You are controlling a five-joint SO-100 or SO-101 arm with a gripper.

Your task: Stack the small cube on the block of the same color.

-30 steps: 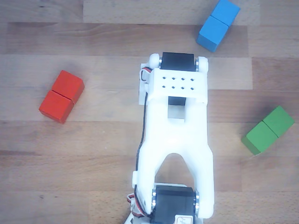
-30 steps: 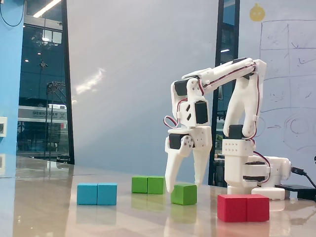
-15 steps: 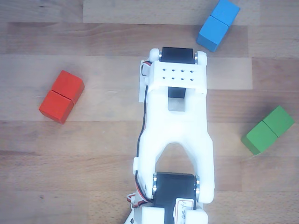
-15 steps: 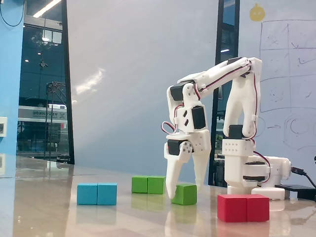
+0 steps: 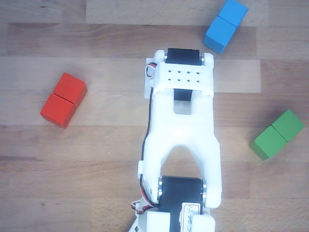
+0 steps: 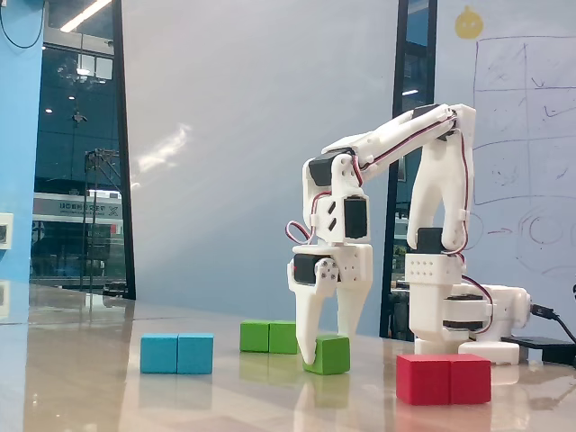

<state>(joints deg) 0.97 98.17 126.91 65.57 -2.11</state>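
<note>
Grasping is the step in hand, judged from the fixed view: the gripper (image 6: 322, 346) hangs fingertips-down at the small cube (image 6: 328, 355), its two fingers spread about a cube's width. One finger stands in front of the cube's left face and the other drops behind it, so they seem to straddle it; whether either touches, I cannot tell. Nothing is lifted yet.

To do it well, settle the fingers low on opposite flat faces, close squarely, then lift straight up before travelling.

Taking the small cube as landmark, the red block (image 6: 444, 378) lies nearer the camera and to its right, the blue block (image 6: 177, 353) to its left. Just behind and left of the cube lies the block of the same color (image 6: 269, 337), flat on the wooden table (image 5: 106, 145), long axis running left-right there, seam upright. From above that block (image 5: 277, 134) lies diagonally, lower-left to upper-right; the arm hides the cube.
</note>
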